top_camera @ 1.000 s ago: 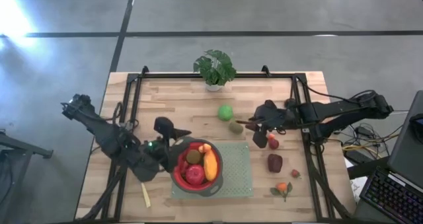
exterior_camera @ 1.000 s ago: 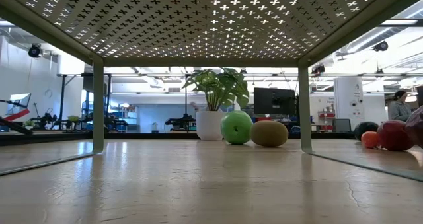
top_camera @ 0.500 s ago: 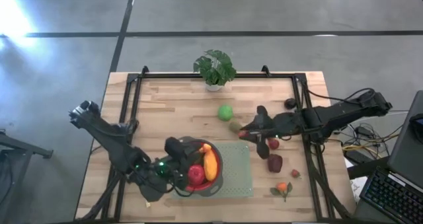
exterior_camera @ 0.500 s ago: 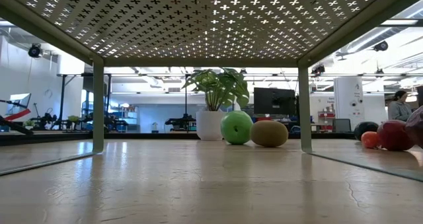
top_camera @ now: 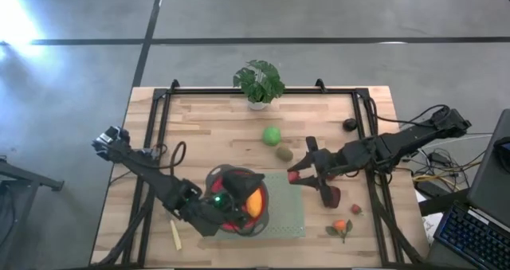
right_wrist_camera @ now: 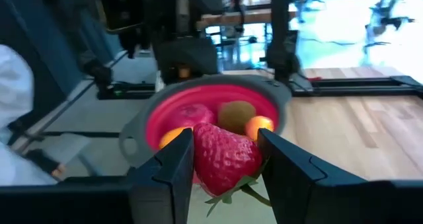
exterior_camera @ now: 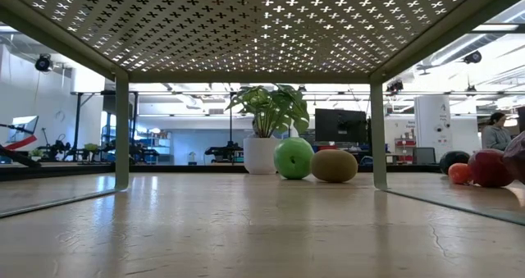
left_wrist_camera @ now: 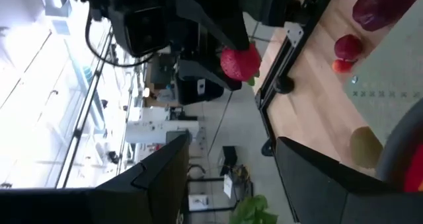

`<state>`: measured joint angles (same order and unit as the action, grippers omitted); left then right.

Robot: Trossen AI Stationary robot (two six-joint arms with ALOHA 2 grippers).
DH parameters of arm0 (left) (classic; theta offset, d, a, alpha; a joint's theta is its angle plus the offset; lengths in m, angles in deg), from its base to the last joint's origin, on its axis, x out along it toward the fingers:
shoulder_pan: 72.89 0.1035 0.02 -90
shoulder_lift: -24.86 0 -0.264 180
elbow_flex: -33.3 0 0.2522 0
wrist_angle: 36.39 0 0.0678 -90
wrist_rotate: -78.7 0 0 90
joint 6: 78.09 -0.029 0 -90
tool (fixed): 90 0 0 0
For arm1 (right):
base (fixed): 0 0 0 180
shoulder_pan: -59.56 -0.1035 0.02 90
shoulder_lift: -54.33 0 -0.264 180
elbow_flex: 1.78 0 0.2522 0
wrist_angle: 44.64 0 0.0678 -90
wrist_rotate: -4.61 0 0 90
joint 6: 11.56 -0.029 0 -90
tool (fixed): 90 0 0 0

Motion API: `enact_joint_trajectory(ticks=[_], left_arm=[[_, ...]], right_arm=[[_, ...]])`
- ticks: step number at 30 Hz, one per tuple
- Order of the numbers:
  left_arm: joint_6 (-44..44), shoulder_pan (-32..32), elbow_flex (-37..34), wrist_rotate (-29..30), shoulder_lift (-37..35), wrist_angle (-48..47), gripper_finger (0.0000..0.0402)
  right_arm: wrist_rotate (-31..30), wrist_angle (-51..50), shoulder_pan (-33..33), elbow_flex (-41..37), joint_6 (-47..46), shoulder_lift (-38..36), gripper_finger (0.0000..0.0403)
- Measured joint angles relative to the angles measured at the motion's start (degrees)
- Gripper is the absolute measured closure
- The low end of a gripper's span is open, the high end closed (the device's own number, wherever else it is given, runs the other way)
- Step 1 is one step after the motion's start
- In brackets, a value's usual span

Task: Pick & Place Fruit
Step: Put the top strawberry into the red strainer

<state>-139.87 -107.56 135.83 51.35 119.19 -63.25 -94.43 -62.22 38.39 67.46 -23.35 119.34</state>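
Note:
My right gripper (top_camera: 295, 175) is shut on a red strawberry (right_wrist_camera: 225, 156) and holds it in the air between the kiwi (top_camera: 284, 153) and the red bowl (top_camera: 259, 219). The bowl stands on a green mat (top_camera: 285, 210) and holds an apple, a kiwi and orange pieces (right_wrist_camera: 259, 125). My left gripper (top_camera: 239, 200) hovers over the bowl, open, with nothing between its fingers (left_wrist_camera: 155, 181). A green ball (top_camera: 272, 135), a dark-red lump (top_camera: 331, 197), a small red piece (top_camera: 355, 209) and a leafy orange one (top_camera: 341, 225) lie on the table. My right gripper pinches the strawberry by its two sides (right_wrist_camera: 199, 154) between its two fingers. The fingers come nearly level from the table's right side. The strawberry is lifted clear of the table, and its green leaves (right_wrist_camera: 232, 192) stick out below the fingers.
A potted plant (top_camera: 259, 82) stands at the far edge. A pale-handled knife (top_camera: 174, 235) lies near the left rail, and a small dark object (top_camera: 349, 125) lies at the far right. Black frame rails (top_camera: 159, 135) run along both sides of the table.
My left gripper has gone toward the table's near edge and to the right, until it is over the bowl, rolling as it went. My right gripper has swung toward the table's left and near edge, toward the bowl, tipping up to nearly level.

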Motion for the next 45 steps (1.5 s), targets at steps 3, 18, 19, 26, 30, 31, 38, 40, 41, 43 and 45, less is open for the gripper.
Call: enact_joint_trajectory(ticks=[3,18,19,26,30,31,38,40,41,43,45], left_arm=[[-0.6,1.1,0.0,-3.2,0.2,2.7,0.0168],[-5.9,5.6,0.0,-15.3,0.3,9.9,0.0168],[-6.1,6.0,0.0,-16.5,0.3,10.1,0.0168],[-7.7,8.4,0.0,-20.8,0.3,12.7,0.0168],[-7.9,9.4,0.0,-23.8,0.8,13.5,0.0168],[-8.6,9.5,0.0,-23.8,1.2,14.3,0.0168],[-14.4,9.5,0.0,-24.1,4.0,19.4,0.0168],[-14.9,9.5,0.0,-23.9,4.2,19.6,0.0168],[-14.8,9.5,0.0,-23.9,4.2,19.5,0.0168],[-14.1,9.5,0.0,-23.6,4.2,19.6,0.0168],[-14.0,9.5,0.0,-23.6,4.2,19.7,0.017]], right_arm=[[0.4,0.9,-0.4,-0.2,0.0,0.1,0.0256],[0.6,9.3,-1.1,-0.3,3.2,0.3,0.0253],[0.6,9.3,-1.1,-0.3,3.2,0.3,0.0252],[0.5,10.2,-1.1,-0.3,4.0,0.3,0.0261],[0.3,11.4,-1.1,-0.4,4.4,0.4,0.0259],[0.3,12.1,-1.1,-0.4,4.5,0.6,0.0256],[-0.1,15.2,-0.8,-0.5,6.1,3.3,0.0257],[-0.1,15.3,-0.7,-0.1,6.2,4.0,0.0261],[-0.2,15.4,-0.7,0.0,6.3,4.2,0.0262],[-0.1,15.2,-0.8,0.2,6.5,4.3,0.0262],[-0.1,15.3,-0.8,0.3,6.5,4.4,0.0257]])
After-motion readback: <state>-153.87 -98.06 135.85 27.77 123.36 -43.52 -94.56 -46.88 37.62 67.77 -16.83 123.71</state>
